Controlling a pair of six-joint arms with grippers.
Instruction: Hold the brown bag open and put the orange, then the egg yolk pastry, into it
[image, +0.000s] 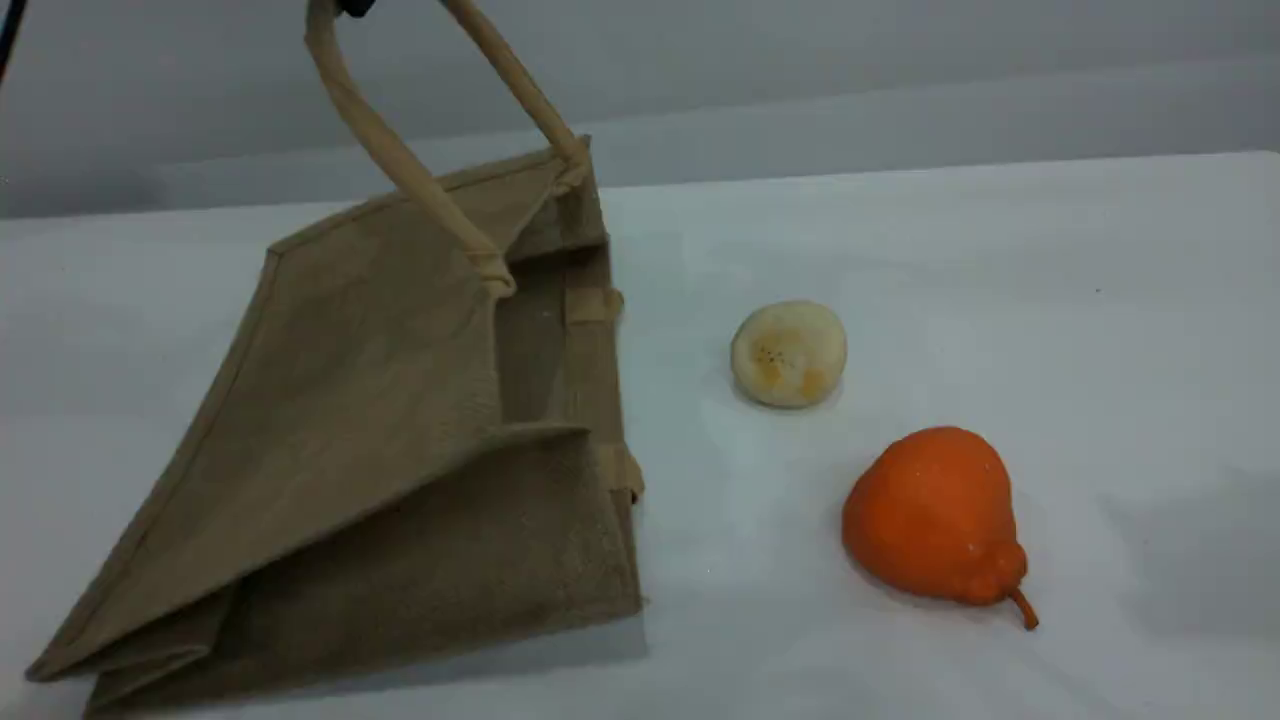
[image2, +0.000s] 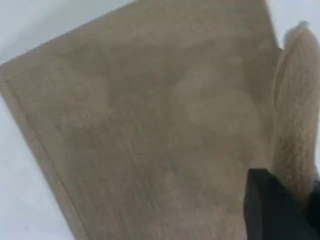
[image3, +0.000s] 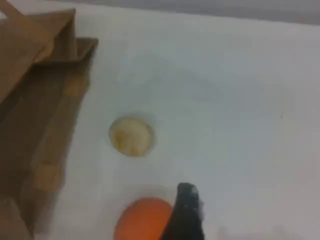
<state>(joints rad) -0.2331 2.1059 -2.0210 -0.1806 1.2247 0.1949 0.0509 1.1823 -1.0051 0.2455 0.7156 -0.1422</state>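
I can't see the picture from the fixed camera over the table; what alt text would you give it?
A large tan-brown woven jute bag lies on a white table, its mouth lifted open by one pale loop handle pulled up out of frame. Right of it sit a pale round pastry and a bright orange pear-shaped fruit.

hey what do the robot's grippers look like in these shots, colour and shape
Little shows. The left gripper appears as a matte black, blocky fingertip with squared edges. The right gripper shows one black, narrow finger tapering to a rounded tip. A thin, dark cable-like line shows at the scene view's top-left corner; no markings are visible in any view.
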